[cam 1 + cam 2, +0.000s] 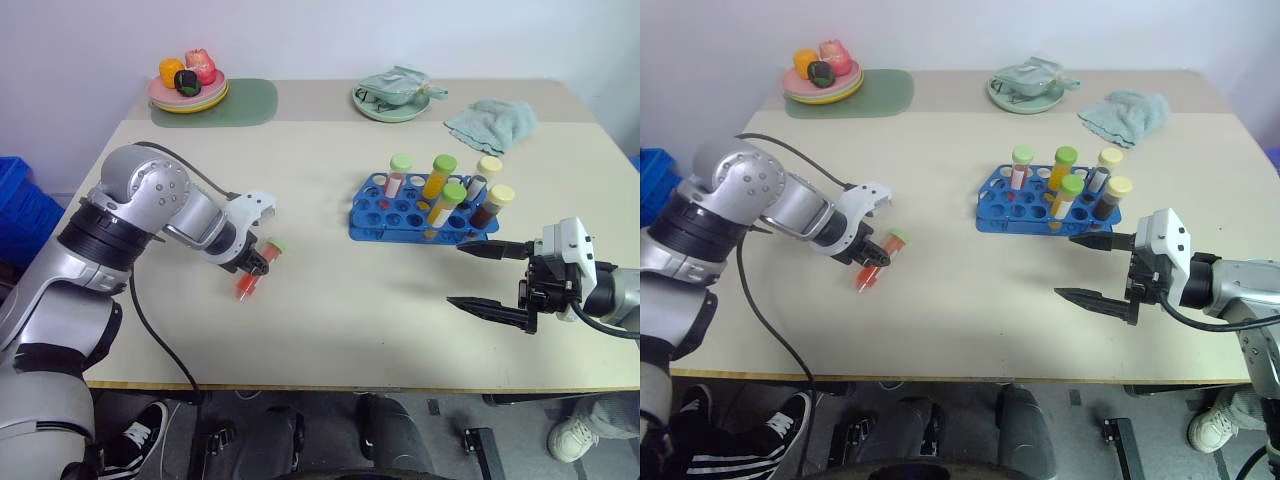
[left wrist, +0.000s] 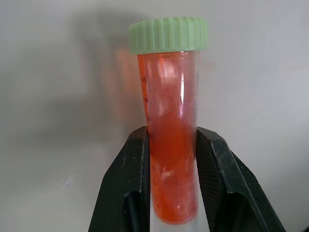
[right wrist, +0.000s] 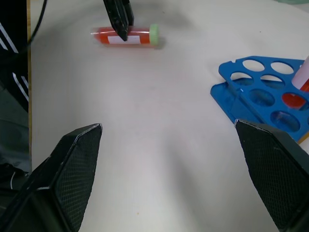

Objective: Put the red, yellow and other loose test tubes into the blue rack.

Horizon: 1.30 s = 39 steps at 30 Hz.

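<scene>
- A wide beige table (image 1: pixel 330 330) fills the head camera's view, with a green mat (image 1: pixel 240 102) at its far left edge
- On that mat sits a stack of plates holding toy fruit (image 1: pixel 187 82); farther right along the far edge are a pale green plate with a crumpled cloth on it (image 1: pixel 392 96) and a folded teal towel (image 1: pixel 492 122)
- A blue bin (image 1: pixel 20 205) stands off the table on the robot's left
- The blue rack (image 1: pixel 385 210) sits right of the table's middle; five capped tubes (image 1: pixel 440 177) stand tilted in it, some with green caps and some with yellow, their contents pink, amber and dark red
- The right gripper (image 1: pixel 488 277) hovers just in front of the rack's near right corner, its two black fingers spread wide apart with nothing between them
- The right wrist view adds what the head views lack: the rack's empty round holes seen close up (image 3: pixel 263 94), and the red tube held in the left gripper's fingers across the table from it
- The left gripper (image 1: pixel 255 262) is closed on the red test tube (image 1: pixel 252 275), left of the table's middle and well apart from the rack
- The left wrist view shows the grip closely: both black pads (image 2: pixel 126 169) press the tube's lower half, its green screw cap (image 2: pixel 168 35) pointing away and printed volume marks readable on its side
</scene>
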Each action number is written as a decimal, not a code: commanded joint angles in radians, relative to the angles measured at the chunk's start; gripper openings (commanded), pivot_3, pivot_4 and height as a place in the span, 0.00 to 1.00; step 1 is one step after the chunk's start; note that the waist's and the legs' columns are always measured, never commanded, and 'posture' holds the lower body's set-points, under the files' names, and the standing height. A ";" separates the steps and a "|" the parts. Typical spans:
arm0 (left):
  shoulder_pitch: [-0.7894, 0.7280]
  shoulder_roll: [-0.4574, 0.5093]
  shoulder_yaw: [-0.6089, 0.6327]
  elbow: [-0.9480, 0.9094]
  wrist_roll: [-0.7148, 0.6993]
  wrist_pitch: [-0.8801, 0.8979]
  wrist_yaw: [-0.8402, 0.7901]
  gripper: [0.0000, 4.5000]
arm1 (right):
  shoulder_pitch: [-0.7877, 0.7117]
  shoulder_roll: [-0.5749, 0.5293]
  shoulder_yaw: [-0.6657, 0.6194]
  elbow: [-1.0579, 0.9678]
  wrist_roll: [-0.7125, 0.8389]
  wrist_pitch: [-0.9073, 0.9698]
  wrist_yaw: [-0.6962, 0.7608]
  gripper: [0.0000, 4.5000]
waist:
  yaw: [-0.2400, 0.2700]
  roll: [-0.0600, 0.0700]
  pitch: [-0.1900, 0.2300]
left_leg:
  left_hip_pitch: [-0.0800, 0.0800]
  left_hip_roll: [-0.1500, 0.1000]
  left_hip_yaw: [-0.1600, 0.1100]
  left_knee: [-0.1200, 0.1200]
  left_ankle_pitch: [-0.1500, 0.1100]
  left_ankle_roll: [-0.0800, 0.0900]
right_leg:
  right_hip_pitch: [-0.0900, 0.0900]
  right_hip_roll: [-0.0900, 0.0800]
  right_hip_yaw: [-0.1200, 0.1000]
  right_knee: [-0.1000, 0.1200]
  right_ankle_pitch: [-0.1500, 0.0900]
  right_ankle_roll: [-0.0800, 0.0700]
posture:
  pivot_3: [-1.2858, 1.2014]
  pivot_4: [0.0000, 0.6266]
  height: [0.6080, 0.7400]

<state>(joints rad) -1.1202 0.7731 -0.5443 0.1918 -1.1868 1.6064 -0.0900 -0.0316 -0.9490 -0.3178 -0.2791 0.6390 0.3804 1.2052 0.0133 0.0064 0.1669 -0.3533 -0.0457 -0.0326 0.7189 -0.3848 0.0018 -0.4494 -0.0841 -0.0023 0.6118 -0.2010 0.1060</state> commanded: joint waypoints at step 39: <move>-0.039 -0.141 0.001 0.104 0.499 0.008 -0.336 0.70 | -0.022 0.026 -0.009 -0.036 0.011 0.008 -0.022 1.00 | 0.000 0.000 0.000 | 0.001 -0.002 0.000 0.000 0.000 0.000 | 0.002 0.001 0.000 0.001 0.000 0.000 | 0.52 0.24 1.00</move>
<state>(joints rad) -1.1419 0.6390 -0.5408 0.3027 -0.7106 1.6065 -0.4030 -0.0546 -0.9284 -0.3137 -0.2805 0.6410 0.3946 1.1860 0.0132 0.0064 0.1667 -0.3521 -0.0473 -0.0327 0.7188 -0.3848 0.0020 -0.4477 -0.0833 -0.0024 0.6126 -0.2010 0.1060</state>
